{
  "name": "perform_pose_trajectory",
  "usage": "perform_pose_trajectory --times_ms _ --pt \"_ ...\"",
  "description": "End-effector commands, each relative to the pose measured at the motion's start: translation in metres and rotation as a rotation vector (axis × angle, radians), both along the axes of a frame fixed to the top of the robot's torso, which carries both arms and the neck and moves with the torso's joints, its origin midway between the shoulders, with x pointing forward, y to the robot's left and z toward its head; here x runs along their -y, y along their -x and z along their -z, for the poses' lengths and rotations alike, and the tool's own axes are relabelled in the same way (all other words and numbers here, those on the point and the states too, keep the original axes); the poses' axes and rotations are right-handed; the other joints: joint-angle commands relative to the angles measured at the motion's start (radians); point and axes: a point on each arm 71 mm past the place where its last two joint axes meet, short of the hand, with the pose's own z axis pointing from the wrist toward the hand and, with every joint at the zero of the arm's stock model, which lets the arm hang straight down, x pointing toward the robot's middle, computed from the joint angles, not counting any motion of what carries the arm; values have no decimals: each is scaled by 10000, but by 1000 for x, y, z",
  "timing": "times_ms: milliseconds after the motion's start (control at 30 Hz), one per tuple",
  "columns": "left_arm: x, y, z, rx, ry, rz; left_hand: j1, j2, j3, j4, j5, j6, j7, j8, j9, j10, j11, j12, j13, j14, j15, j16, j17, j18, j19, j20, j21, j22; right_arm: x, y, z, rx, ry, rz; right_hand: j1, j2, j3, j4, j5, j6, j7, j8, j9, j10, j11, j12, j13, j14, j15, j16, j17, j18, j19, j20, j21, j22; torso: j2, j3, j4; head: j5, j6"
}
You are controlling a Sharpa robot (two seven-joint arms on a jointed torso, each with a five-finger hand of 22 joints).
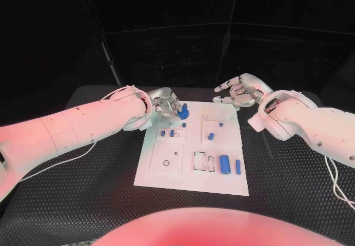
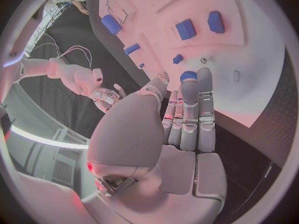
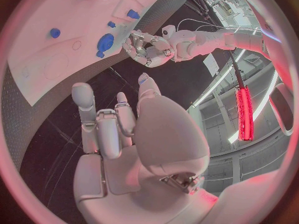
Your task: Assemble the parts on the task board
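The white task board (image 1: 174, 177) lies mid-table with several blue parts on it. A large round blue part (image 1: 182, 111) stands at its far left corner. My left hand (image 1: 165, 106) is right beside that part, fingers stretched out, fingertips (image 2: 198, 82) touching the round blue part (image 2: 188, 76); nothing sits between thumb and fingers. My right hand (image 1: 239, 91) hovers over the far right corner, fingers spread and empty. The right wrist view looks past my right hand (image 3: 118, 129) to my left hand (image 3: 149, 47) next to the round part (image 3: 104, 43).
Two small blue pieces (image 1: 168, 133) sit in a left recess, one short piece (image 1: 211, 136) in the middle, a thick cylinder (image 1: 224, 163) and a slim one (image 1: 238, 166) near the right edge. Black matting (image 1: 89, 195) surrounds the board.
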Motion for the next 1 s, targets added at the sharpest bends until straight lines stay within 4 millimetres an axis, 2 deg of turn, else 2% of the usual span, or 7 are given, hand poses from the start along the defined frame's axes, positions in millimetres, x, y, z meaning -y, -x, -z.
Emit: perform_pose_trajectory --times_ms 33,100,233,333,500,1000 --pt "13 0 -8 2161 -683 1445 56 -114 12 -98 -6 216 -15 -194 -152 -57 62 -300 -312 384 -1 567 432 118 218 -12 17 19 -2 0 -2 95 -43 -101 44 52 -31 -3 42 42 10 38 5 -47 -13 -10 -15 500 -73 -56 73 111 -33 -20 -65 -13 3 -5 8 -3 23" --pt "17 0 -5 2299 -1003 1723 83 -122 16 -139 -3 379 -29 -326 -256 -11 51 -463 -519 845 -28 1362 1139 119 467 -38 171 108 -3 0 -2 96 -50 -116 51 56 -31 -6 48 41 9 38 4 -53 -13 -16 -22 499 -73 -59 69 111 -32 -20 -65 -10 8 -9 6 -5 32" --pt "26 0 2 2360 -1749 2236 117 -109 66 -208 5 732 -112 -622 -474 163 -17 -775 -945 1790 -120 3335 3034 -245 1675 -141 2408 2094 -5 0 -2 97 -68 -160 63 68 -28 -11 66 39 9 39 4 -53 -14 -14 -21 499 -73 -59 72 110 -31 -20 -67 -10 3 -11 -1 -19 52" --pt "30 -1 7 2277 -2240 2459 122 -109 131 -247 5 918 -127 -845 -620 309 -32 -955 -1208 2145 -153 4199 3890 -459 2242 -188 3670 3254 -6 1 -2 96 -74 -178 63 68 -28 -11 66 39 9 39 4 -53 -14 -14 -21 499 -73 -59 72 110 -31 -20 -67 -10 10 -10 0 -35 65" --pt "35 -2 13 2071 -2757 2682 94 -109 173 -251 3 1069 -179 -966 -698 385 -67 -1078 -1370 2208 -209 4199 3717 -559 2516 -234 4288 3831 -7 0 -2 97 -83 -196 63 68 -28 -11 66 39 9 39 4 -53 -14 -14 -21 499 -73 -59 72 110 -31 -20 -67 -10 0 -5 3 -49 50" --pt "44 -2 20 1606 -3170 2968 124 -53 288 -270 7 1280 -222 -1059 -755 594 -109 -1180 -1511 2217 -257 4115 3440 -634 2684 -284 4699 4232 -8 1 -2 99 -99 -224 77 80 -28 -15 91 40 9 43 4 -46 -14 -4 -11 501 -74 -55 82 109 -28 -21 -69 -9 -4 -2 21 -86 35"
